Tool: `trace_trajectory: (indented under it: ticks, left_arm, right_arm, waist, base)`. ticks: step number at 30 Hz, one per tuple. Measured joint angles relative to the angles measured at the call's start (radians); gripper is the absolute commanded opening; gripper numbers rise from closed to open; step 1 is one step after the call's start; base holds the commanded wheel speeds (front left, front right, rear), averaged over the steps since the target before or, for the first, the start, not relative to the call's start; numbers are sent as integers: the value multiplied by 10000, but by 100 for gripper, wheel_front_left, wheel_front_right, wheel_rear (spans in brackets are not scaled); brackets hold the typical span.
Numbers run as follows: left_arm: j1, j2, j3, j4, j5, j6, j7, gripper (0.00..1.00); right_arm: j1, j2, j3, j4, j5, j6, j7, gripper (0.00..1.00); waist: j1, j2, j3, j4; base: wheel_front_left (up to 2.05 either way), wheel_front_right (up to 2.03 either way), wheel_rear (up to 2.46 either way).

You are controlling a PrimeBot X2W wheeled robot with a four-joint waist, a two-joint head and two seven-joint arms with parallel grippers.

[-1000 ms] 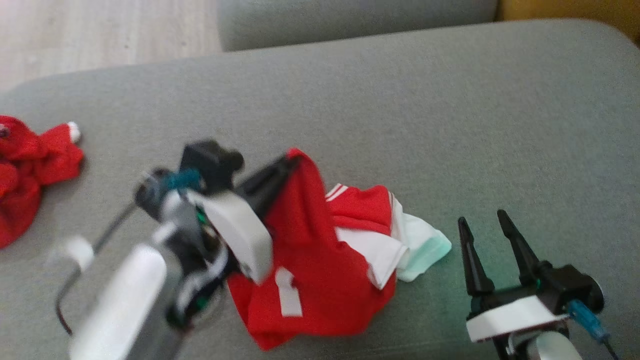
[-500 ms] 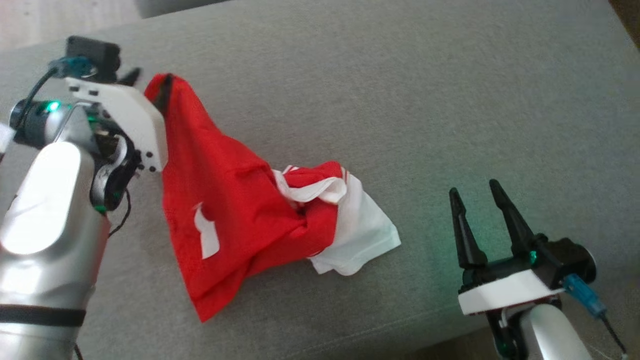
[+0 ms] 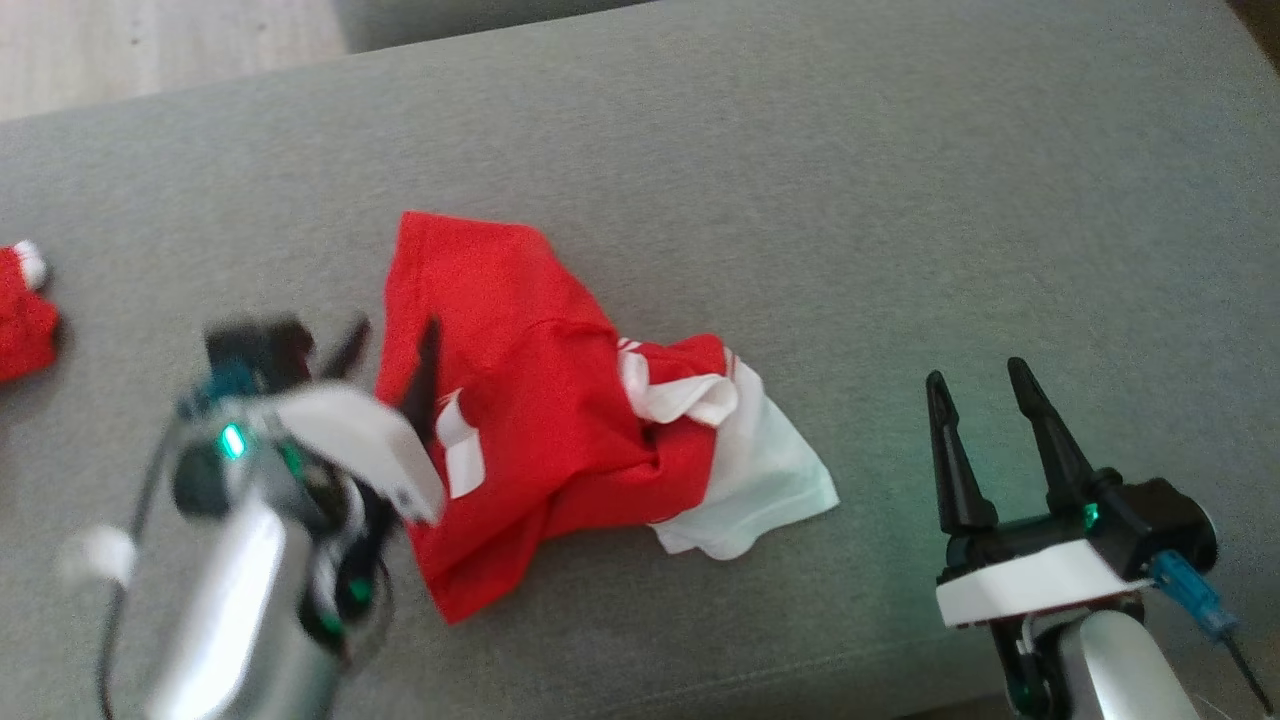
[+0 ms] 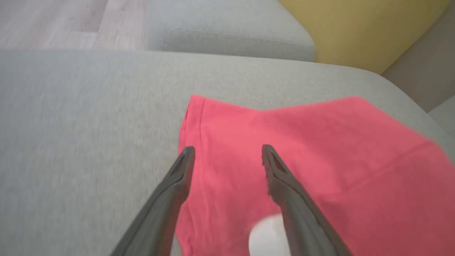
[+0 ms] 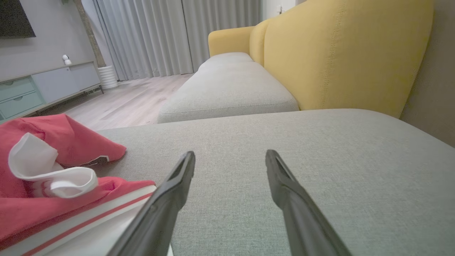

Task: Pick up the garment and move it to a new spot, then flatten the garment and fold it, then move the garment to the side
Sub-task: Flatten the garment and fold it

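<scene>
Looking down on a red short-sleeved jersey with white trim (image 3: 540,430), lying bunched on the grey fabric sofa cushion (image 3: 800,200) just left of the head frame's centre. Judging the move to a new spot as about done, with flattening coming up. Holding the left jaws spread wide and pinching nothing at the jersey's left edge, lower left of the head frame; keeping the right jaws spread and empty too, at lower right, apart from the white sleeve. Probably needing next a pinch on a hem corner from each side and an outward pull. Finding in the left wrist view a smooth hemmed edge between the dark fingers (image 4: 167,199); seeing in the right wrist view a curled white collar (image 5: 53,177) and a yellow upholstered backrest (image 5: 337,53); noticing at the head frame's left edge another red cloth (image 3: 20,320).
</scene>
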Motion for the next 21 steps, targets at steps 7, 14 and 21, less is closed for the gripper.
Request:
trace_trajectory:
  ticks: [7,14,21]
  left_arm:
    - [1507,-913,-297,-525,-437,454,-291,100]
    - [1475,-1014,-422,8,-602,545,-291,100]
    - [1465,-1022,-412,560,-936,355,-169,100]
  right_arm:
    - [218,0,10,-27,-159,0,0,100]
    - [194,-10,128,-31,-159,0,0,100]
    - [198,-12,128,-35,-173,0,0,100]
  waist:
    - [0,0,-22,589]
    - [0,0,8,634]
    - [0,0,79,444]
  base:
    - [0,0,0]
    - [0,0,0]
    - [0,0,0]
